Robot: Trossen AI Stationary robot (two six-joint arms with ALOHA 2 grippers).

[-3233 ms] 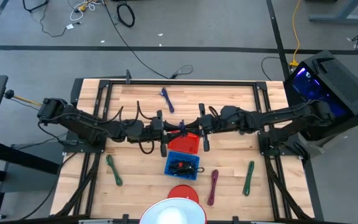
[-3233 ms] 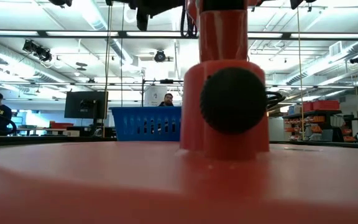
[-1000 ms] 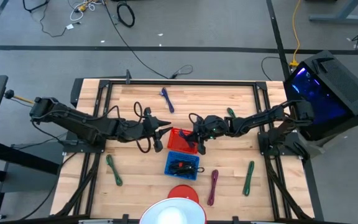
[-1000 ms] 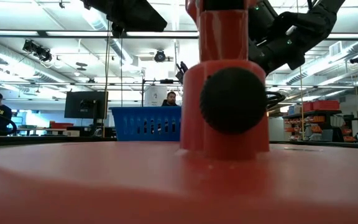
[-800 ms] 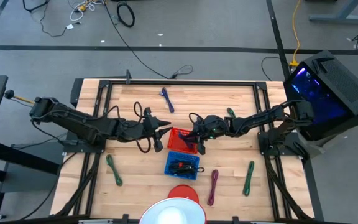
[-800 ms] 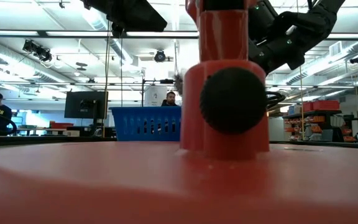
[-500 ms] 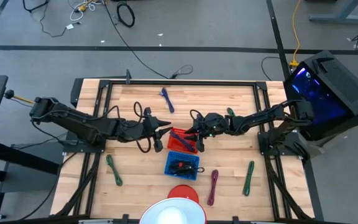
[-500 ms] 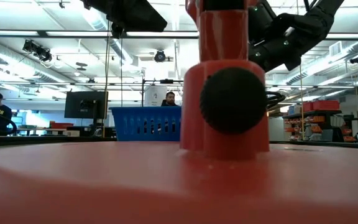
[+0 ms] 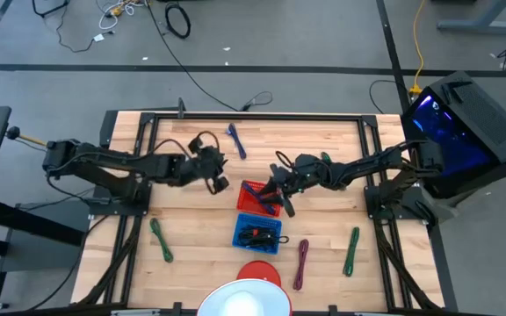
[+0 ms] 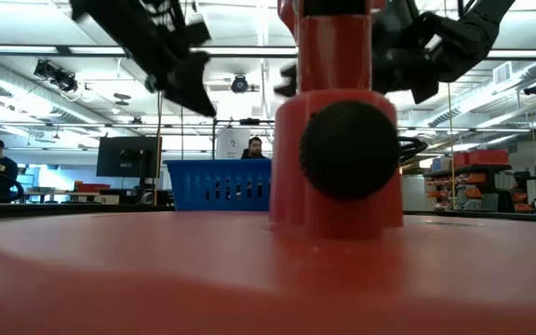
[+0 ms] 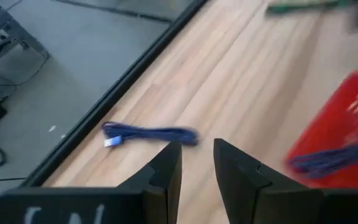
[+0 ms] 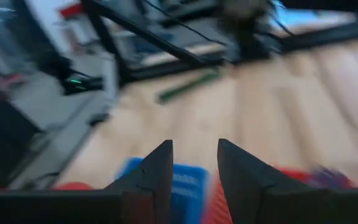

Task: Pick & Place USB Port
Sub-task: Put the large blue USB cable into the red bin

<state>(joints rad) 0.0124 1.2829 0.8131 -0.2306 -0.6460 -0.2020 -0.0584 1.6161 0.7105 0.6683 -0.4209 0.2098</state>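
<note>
Open wooden worktop (image 9: 323,149) lies far and at both sides; the red basket (image 9: 251,190) and blue basket (image 9: 257,233) crowd the middle; the right pincer (image 9: 278,200) overhangs the red basket's right edge.

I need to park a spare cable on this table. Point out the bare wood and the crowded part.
Free: the far right stretch beyond the right gripper, and the near left corner beside the green cable. Crowded: the middle, where the red basket and blue basket sit between the left gripper and the right one, plus the purple cable nearby.
</note>
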